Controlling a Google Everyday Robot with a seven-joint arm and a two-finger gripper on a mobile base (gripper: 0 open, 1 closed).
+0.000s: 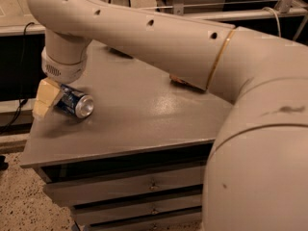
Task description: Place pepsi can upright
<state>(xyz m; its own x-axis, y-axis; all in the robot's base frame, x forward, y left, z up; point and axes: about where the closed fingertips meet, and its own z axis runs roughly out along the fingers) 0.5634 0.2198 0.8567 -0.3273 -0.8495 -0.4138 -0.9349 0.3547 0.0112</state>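
Observation:
The pepsi can (77, 104) is dark blue with a silver end. It lies on its side near the left edge of the grey table (144, 124), its silver end facing front right. My gripper (45, 100) hangs from the cream wrist (65, 64) and sits low at the can's left end, right against it and covering that end.
My large cream arm (183, 42) sweeps across the table's back and right side. It hides most of the gold-brown can (179, 81) and all of the green chip bag. The table has drawers (144, 186) below. Its left edge is close to the pepsi can.

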